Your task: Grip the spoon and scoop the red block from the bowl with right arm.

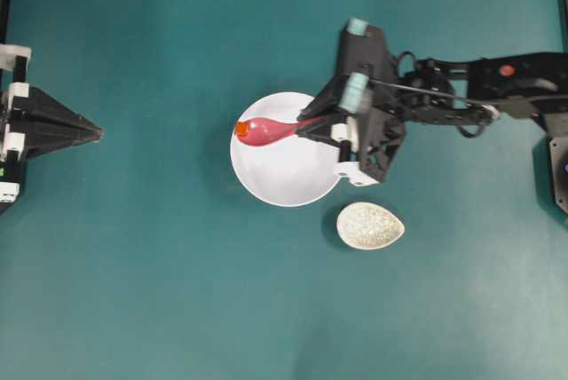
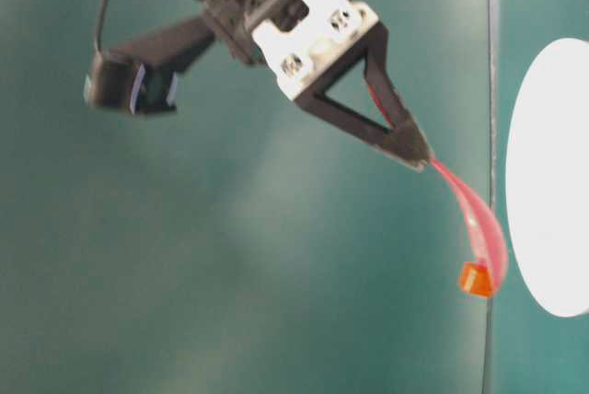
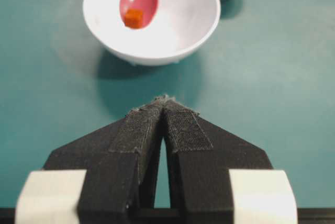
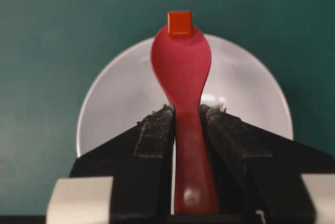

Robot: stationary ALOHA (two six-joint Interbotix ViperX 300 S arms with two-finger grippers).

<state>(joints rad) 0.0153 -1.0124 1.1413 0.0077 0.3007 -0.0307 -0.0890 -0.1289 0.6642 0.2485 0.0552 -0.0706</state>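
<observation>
My right end effector [image 4: 186, 130] is clamped on the spoon [image 4: 181, 62] by its handle so the scoop reaches out over the white bowl [image 1: 288, 176]; the red block [image 4: 179, 23] sits at the scoop's far tip, lifted clear, I judge. Left end effector [image 3: 165, 110] idles closed above the tabletop [image 1: 177, 291].

overhead: straight down on the table [image 1: 160, 291] | table-level: close, side-on to spoon [image 2: 479, 224] | left wrist: low, faces the bowl [image 3: 201, 22] | right wrist: close above it | all share the spoon
</observation>
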